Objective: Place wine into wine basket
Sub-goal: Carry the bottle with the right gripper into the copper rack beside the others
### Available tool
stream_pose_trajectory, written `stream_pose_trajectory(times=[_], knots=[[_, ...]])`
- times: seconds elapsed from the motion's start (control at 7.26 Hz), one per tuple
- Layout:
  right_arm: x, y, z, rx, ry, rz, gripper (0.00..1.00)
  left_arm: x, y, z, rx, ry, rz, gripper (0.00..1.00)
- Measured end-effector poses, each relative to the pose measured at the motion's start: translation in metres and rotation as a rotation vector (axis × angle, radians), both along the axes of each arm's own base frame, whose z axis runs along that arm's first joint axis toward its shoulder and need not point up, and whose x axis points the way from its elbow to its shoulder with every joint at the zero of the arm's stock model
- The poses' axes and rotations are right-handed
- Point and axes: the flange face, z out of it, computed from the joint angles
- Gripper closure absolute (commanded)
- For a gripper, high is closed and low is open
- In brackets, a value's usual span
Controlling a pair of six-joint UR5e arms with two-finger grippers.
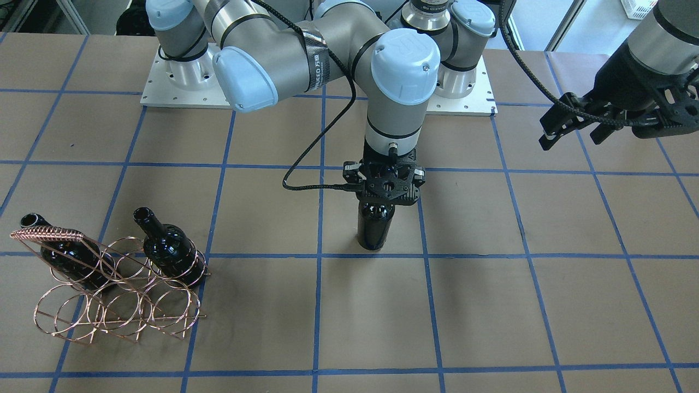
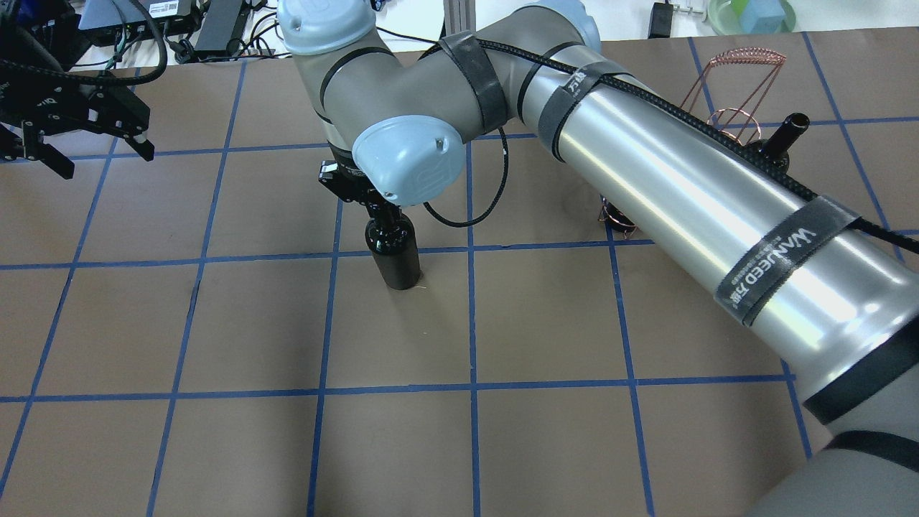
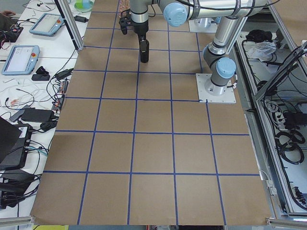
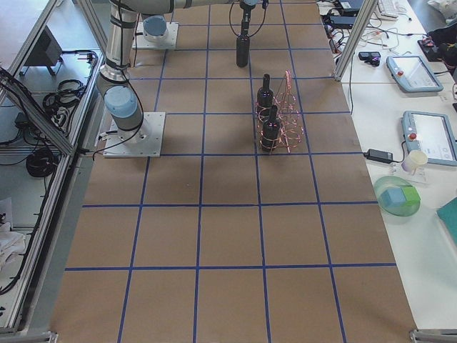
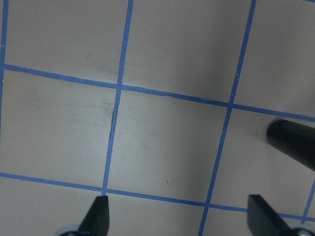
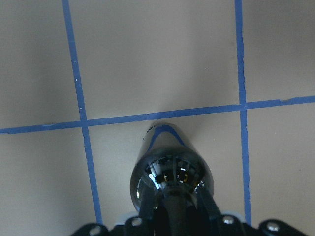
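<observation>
The wine bottle (image 1: 375,226), glossy near-black, stands upright near the table's middle; it also shows in the overhead view (image 2: 393,251) and from above in the right wrist view (image 6: 170,167). My right gripper (image 1: 382,197) is shut on its neck from above. The copper wire wine basket (image 1: 117,305) sits at the table's end on my right side, apart from the held bottle. It holds two look-alike bottles (image 1: 170,248) (image 1: 65,256), tilted with necks up. My left gripper (image 1: 573,136) is open and empty, raised above the table's other end; its fingertips (image 5: 98,216) are wide apart.
The brown table (image 1: 491,316) has a blue tape grid. In the overhead view my right arm (image 2: 689,201) hides most of the basket (image 2: 732,72). The two arm bases (image 1: 180,82) stand at the robot's edge. Side benches hold tablets and cables.
</observation>
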Motion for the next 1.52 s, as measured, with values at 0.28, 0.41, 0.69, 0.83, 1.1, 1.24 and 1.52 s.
stream_pose_trajectory(times=[0.28,0.41,0.69,0.83,1.1,1.24,1.52], knots=[[-0.030,-0.002,0.044,-0.039,-0.029,-0.006,1.00,0.000,0.000,0.000,-0.002,-0.001,0.001,0.00],[-0.065,-0.007,0.072,-0.044,-0.035,-0.014,1.00,0.000,0.000,0.000,-0.002,-0.001,0.001,0.00],[-0.159,-0.011,0.127,-0.019,-0.028,0.038,1.00,0.000,0.000,0.000,-0.002,-0.002,0.001,0.00],[-0.215,-0.012,0.146,0.008,-0.005,0.064,1.00,0.000,-0.001,0.000,-0.001,-0.002,0.001,0.00],[-0.322,-0.014,0.165,0.068,0.059,0.113,1.00,-0.002,-0.001,0.000,-0.004,0.000,-0.002,0.00],[-0.368,-0.018,0.169,0.083,0.088,0.151,1.00,-0.007,0.001,0.002,-0.008,0.000,-0.009,0.00],[-0.431,-0.025,0.175,0.076,0.096,0.160,1.00,-0.046,0.007,0.010,-0.019,-0.010,-0.032,0.00]])
